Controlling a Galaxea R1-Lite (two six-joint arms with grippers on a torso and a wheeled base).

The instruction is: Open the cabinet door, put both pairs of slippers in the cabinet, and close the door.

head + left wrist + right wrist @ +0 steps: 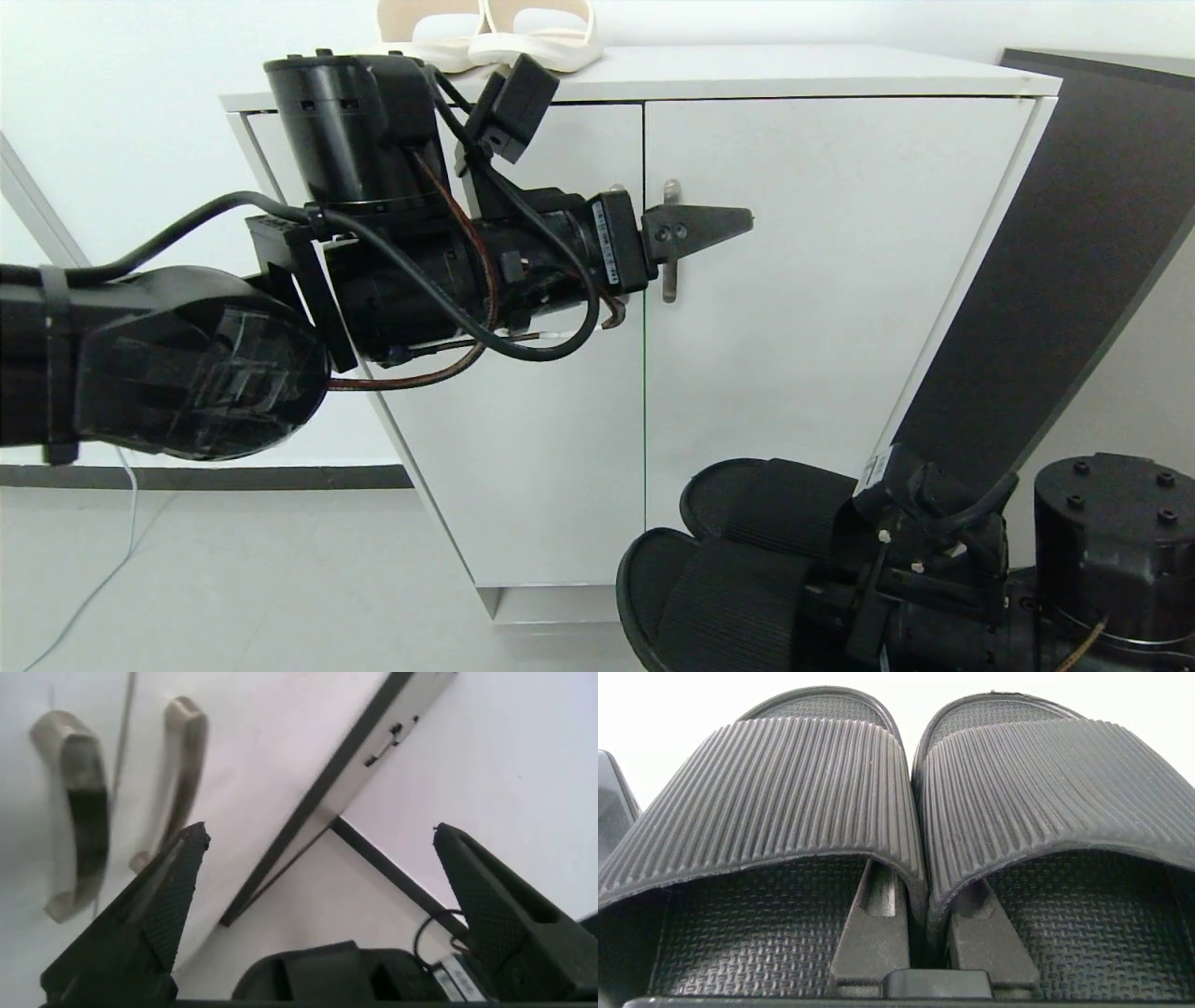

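The white cabinet [803, 308] stands with both doors closed. Its two metal handles [79, 812] sit by the middle seam. My left gripper [738, 222] hovers open in front of the right door's handle [668, 275], its fingertips [192, 849] apart and holding nothing. A beige pair of slippers [495, 37] rests on the cabinet top. Low at the right, my right gripper [926, 938] is shut on the black pair of slippers [747, 560], pinching their two adjoining side walls under the ribbed straps [785, 793].
A dark panel [1074, 280] runs along the cabinet's right side. Pale floor [233, 579] lies open to the left of the cabinet, with a thin cable [103, 569] across it. A white wall is behind.
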